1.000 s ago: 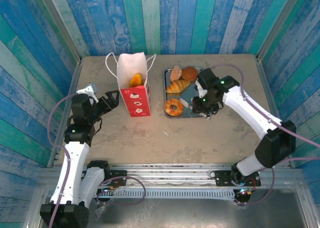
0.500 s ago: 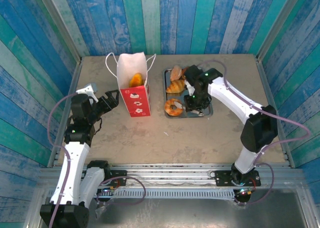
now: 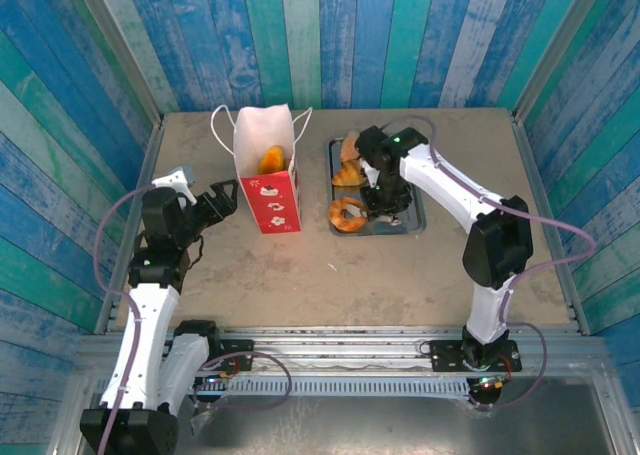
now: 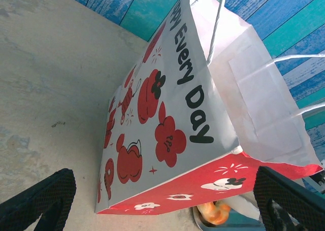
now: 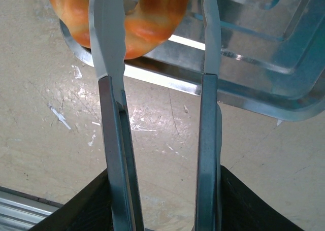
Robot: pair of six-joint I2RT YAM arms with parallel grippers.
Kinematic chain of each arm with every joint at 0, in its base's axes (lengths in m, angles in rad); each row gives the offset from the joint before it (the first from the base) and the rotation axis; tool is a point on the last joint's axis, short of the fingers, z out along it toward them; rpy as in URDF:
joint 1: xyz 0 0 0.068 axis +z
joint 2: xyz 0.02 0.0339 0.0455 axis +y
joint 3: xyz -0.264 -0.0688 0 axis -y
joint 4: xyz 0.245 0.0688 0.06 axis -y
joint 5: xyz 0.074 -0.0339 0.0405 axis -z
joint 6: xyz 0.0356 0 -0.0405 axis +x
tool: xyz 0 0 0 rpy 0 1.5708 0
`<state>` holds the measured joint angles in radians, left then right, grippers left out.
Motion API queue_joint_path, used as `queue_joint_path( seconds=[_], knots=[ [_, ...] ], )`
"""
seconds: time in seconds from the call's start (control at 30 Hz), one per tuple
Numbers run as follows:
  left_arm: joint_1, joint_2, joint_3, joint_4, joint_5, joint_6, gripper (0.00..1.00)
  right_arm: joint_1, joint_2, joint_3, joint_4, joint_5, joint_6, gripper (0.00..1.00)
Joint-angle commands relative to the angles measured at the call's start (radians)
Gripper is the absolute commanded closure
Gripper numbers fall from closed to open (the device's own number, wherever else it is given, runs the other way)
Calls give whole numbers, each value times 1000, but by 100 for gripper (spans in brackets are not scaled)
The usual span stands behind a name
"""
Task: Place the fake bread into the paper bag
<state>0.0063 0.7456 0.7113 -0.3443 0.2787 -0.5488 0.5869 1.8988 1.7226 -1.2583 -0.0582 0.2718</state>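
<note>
**Tongs over the ring donut – left arm parked beside the paper bag**

From above, the paper bag [image 3: 268,180] stands upright with one orange bread piece [image 3: 272,159] inside. The left arm is bent, and the left gripper [image 3: 222,197] is spread wide just left of the bag, holding nothing. Right of the bag lies the tray [image 3: 413,215]. The right arm folds back from its elbow over the tray, with the right gripper [image 3: 385,197] pointing down beside the ring donut [image 3: 347,215]. A croissant [image 3: 347,175] and a bun [image 3: 350,147] lie behind the donut. The left wrist view shows the bag's printed side wall close between that gripper's parted fingers [image 4: 40,200]. In the right wrist view the right gripper is clamped on the tongs [image 5: 112,119] – one blade crosses the donut's ring, the other lies just beside it.
</note>
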Motion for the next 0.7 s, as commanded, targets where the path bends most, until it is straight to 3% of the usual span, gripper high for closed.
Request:
queue_joint_path(
  seconds=[0.0, 0.4, 0.67],
  knots=[
    [-2, -11, 10, 3, -11, 26, 6, 5, 31, 41, -52, 16, -16, 50],
    [-2, -13, 18, -8, -22, 43, 6, 52, 122, 108, -97, 49, -28, 52],
    [-2, -18, 56, -39, -36, 53, 6, 58, 108, 120, -101, 87, -19, 60]
  ],
)
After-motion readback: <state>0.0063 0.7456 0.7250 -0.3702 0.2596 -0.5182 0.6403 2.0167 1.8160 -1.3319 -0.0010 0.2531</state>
